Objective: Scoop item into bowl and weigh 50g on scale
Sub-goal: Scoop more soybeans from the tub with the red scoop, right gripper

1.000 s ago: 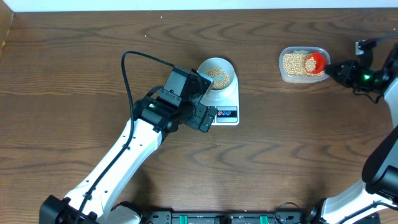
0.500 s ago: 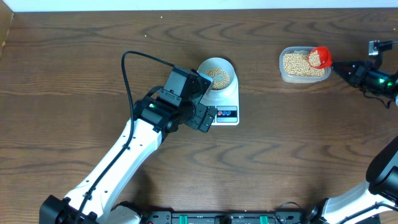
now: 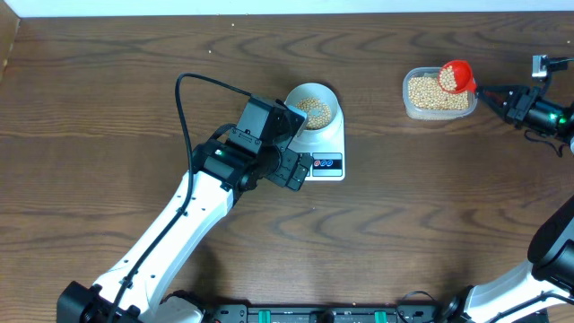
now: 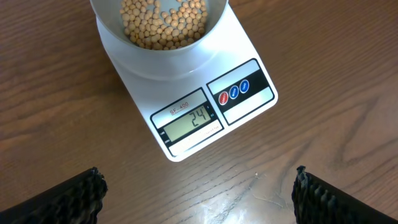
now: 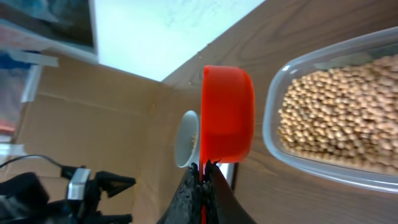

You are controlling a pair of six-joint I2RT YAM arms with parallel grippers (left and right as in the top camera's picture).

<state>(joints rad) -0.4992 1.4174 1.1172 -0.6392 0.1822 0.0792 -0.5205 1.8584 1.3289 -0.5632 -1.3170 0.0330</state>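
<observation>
The pale bowl [image 3: 313,108] holds tan beans [image 4: 163,22] and sits on the white scale [image 3: 325,148]; its display [image 4: 190,119] reads 24. My left gripper [image 4: 196,190] is open and empty, hovering just in front of the scale. My right gripper [image 3: 491,93] is shut on the handle of a red scoop [image 3: 456,76] holding beans, raised over the right end of the clear tub [image 3: 437,93] of beans. In the right wrist view the scoop [image 5: 227,116] shows side-on beside the tub [image 5: 336,112], with the bowl [image 5: 186,139] far behind.
The left arm [image 3: 179,233] stretches from the bottom left toward the scale, with a black cable [image 3: 193,85] looping above it. The table's back edge meets a white wall [image 3: 287,7].
My right gripper has lifted the red scoop with beans out of the tub and drawn it up and slightly right. The left arm, bowl and scale have not moved.
</observation>
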